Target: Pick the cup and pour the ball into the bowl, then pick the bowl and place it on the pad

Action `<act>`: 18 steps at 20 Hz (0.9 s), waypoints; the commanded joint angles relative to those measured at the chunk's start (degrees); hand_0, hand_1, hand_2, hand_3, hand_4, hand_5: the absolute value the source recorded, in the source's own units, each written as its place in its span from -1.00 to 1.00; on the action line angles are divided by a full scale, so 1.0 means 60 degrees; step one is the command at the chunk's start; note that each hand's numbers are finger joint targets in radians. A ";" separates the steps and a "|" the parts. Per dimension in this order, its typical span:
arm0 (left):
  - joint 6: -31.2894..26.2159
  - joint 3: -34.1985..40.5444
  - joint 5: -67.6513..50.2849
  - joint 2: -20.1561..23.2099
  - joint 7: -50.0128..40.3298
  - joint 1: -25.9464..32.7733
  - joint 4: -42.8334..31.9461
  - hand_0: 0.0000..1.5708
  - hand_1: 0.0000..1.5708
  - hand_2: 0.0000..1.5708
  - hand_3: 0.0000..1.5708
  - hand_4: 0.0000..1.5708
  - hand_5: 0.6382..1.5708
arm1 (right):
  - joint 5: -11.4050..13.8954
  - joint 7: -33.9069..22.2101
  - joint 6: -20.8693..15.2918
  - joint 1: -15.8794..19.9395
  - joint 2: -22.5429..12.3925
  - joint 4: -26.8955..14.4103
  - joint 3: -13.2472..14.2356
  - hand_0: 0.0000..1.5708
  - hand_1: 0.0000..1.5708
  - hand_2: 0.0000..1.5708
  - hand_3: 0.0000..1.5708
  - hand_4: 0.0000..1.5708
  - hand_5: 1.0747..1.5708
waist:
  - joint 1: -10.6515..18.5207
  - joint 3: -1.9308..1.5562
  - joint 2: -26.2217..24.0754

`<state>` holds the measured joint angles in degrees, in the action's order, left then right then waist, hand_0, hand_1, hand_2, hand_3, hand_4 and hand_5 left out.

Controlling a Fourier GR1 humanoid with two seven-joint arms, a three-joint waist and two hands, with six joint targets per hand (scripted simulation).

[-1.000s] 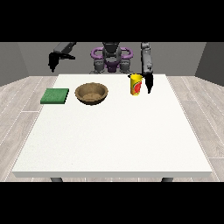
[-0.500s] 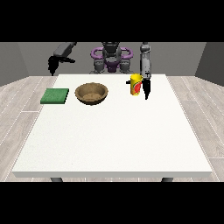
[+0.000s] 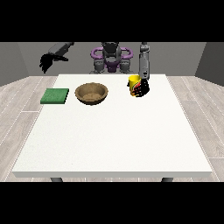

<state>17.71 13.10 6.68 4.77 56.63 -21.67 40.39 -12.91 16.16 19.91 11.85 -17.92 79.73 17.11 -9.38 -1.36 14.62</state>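
While I watch from across the white table (image 3: 113,140), the hand at the view's right (image 3: 141,88) sits against the yellow cup (image 3: 133,83), its black fingers curled round the cup's side, red showing between them. The cup stands toward the table's far edge, well right of the brown bowl (image 3: 91,93), and looks upright or nearly so; I cannot see the ball. The bowl rests on the table, just right of the green pad (image 3: 55,96), with a small gap between them. The hand at the view's left (image 3: 46,62) hangs in the air beyond the table's far left corner, fingers drooping loosely downward and holding nothing.
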 commanded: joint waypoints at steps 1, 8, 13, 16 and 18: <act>0.0783 -0.0487 0.0598 -0.0452 -0.0571 0.0346 -0.0454 0.69 0.69 1.00 1.00 0.91 0.30 | 0.0156 -0.0234 0.0092 -0.0641 0.0037 -0.0201 -0.0117 -1.00 -1.00 -1.00 -1.00 -1.00 1.00 | -0.0058 0.0224 -0.0848; 0.0761 -0.1249 0.2407 0.2433 -0.4183 -0.0955 0.0019 0.83 0.83 1.00 1.00 1.00 0.46 | 0.0004 -0.0955 0.0144 -0.0447 -0.0165 -0.1166 0.0028 -1.00 -1.00 -1.00 -1.00 -1.00 0.99 | 0.0543 0.0197 -0.2370; 0.0695 -0.1951 0.3515 0.2857 -0.6161 -0.2144 0.0337 0.86 0.86 1.00 1.00 1.00 0.41 | 0.0173 0.0056 0.0271 -0.0565 -0.0094 -0.2056 0.0212 -1.00 -1.00 -1.00 -1.00 -1.00 0.99 | 0.0769 0.0210 -0.2362; 0.1380 -0.2341 0.4261 0.2362 -0.6828 -0.2554 0.0378 0.88 0.88 1.00 1.00 1.00 0.37 | -0.0109 -0.0342 0.0515 0.0092 -0.0524 -0.2236 0.0385 -1.00 -1.00 -1.00 -1.00 -1.00 0.99 | 0.0665 0.0220 -0.2046; 0.0960 -0.2568 0.4494 0.2178 -0.7656 -0.2882 0.0677 0.88 0.88 1.00 1.00 1.00 0.37 | 0.0076 -0.0112 0.0220 0.0020 -0.0313 -0.2679 0.0400 -1.00 -1.00 -1.00 -1.00 -1.00 0.99 | 0.0865 0.0220 -0.2260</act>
<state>23.48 0.03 29.78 18.99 17.73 -35.23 43.15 -12.67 15.85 22.42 10.08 -20.17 65.82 19.38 -4.74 -0.11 1.30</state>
